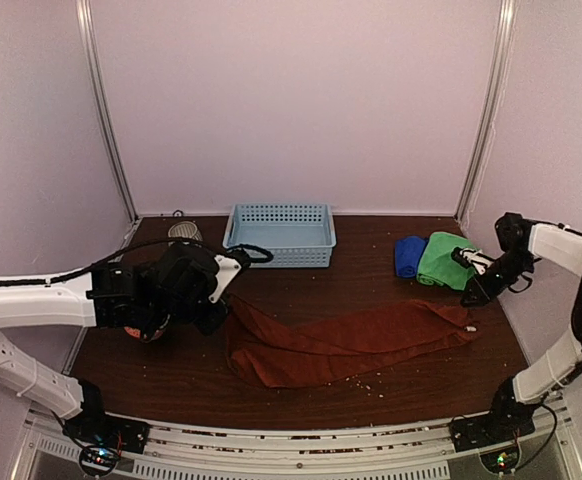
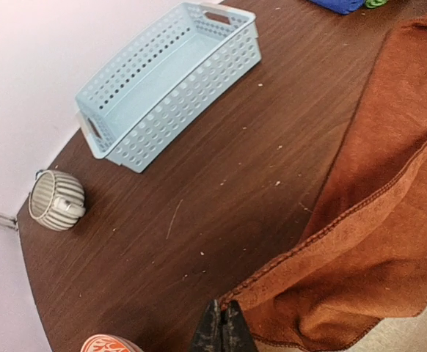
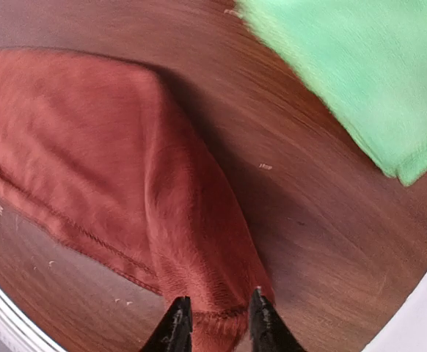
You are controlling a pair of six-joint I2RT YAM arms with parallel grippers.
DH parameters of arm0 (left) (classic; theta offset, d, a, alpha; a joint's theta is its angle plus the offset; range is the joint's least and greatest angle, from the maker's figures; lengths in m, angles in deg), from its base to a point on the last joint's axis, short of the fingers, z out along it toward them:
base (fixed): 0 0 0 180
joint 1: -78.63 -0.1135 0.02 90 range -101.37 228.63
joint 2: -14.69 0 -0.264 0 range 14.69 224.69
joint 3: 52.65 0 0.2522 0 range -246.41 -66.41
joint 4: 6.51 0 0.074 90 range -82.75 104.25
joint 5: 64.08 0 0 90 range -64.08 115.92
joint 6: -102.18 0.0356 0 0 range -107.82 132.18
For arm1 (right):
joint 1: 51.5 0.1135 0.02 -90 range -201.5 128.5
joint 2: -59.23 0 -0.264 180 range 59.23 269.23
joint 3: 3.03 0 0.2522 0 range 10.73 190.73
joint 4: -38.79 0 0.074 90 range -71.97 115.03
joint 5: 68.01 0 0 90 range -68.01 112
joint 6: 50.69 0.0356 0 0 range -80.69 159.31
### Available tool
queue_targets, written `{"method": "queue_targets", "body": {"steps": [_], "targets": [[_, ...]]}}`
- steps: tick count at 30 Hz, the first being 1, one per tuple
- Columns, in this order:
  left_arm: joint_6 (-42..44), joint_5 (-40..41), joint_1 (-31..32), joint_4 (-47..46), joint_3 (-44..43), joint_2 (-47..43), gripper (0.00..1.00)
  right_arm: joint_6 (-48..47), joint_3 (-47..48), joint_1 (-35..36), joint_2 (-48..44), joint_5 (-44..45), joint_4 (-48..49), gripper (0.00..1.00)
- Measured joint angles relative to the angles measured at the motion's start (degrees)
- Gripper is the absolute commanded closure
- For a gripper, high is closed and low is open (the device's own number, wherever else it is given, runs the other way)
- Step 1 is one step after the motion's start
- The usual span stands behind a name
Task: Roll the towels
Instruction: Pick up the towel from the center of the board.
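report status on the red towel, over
left jaws shut on rust-red towel corner. right jaws open above its opposite end. towel spread out, not yet rolled. green towel lies close beside right jaws.

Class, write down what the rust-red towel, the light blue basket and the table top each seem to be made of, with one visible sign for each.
Rust-red towel: soft napped cloth, likely microfibre; matt, drapes in folds, stitched hem.
Light blue basket: moulded plastic, slight sheen; regular perforated walls.
Table top: wood or wood-look laminate, smooth, faintly glossy; dark grain lines.
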Motion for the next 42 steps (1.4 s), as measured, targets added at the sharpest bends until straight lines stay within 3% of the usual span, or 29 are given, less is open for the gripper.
{"method": "queue_targets", "body": {"steps": [5,10,15,19,22,31,34,38,40,42], "targets": [[-2.51,2.67,-1.95,0.07,1.70,-0.04,1.00,3.96,5.11,-11.65,13.97,-3.23,-0.07,0.68],[-4.42,5.18,-2.01,0.42,1.86,0.09,1.00,0.44,5.07,-14.64,9.90,-6.62,-2.40,0.74],[-7.74,11.08,-3.87,2.86,1.09,0.46,1.00,-7.89,-0.63,-10.08,-4.61,-6.14,-1.81,0.75],[-8.79,13.53,-6.01,3.45,0.81,-0.17,1.00,-12.26,-8.52,-2.89,-10.01,-1.03,-0.15,0.75],[-9.92,13.90,-6.45,4.33,0.17,0.44,1.00,-13.62,-12.70,0.81,-10.40,1.97,0.61,0.64],[-10.38,12.24,-6.45,4.11,-0.13,1.73,1.00,-11.47,-14.67,9.40,-10.05,5.35,6.60,0.61],[-10.36,11.74,-6.45,3.56,-0.13,2.12,1.00,-9.99,-14.69,12.07,-9.53,5.75,8.41,0.65],[-10.38,11.30,-6.45,3.39,-0.13,2.97,1.00,-6.45,-14.69,14.12,-6.25,7.52,11.72,0.81],[-10.36,11.23,-6.45,3.39,-0.13,3.08,1.00,-4.61,-14.69,14.23,-4.31,9.05,13.14,0.81],[-10.36,11.23,-6.45,3.39,-0.13,3.08,1.00,-2.51,-14.64,14.23,-3.15,10.91,14.23,0.75]]}}
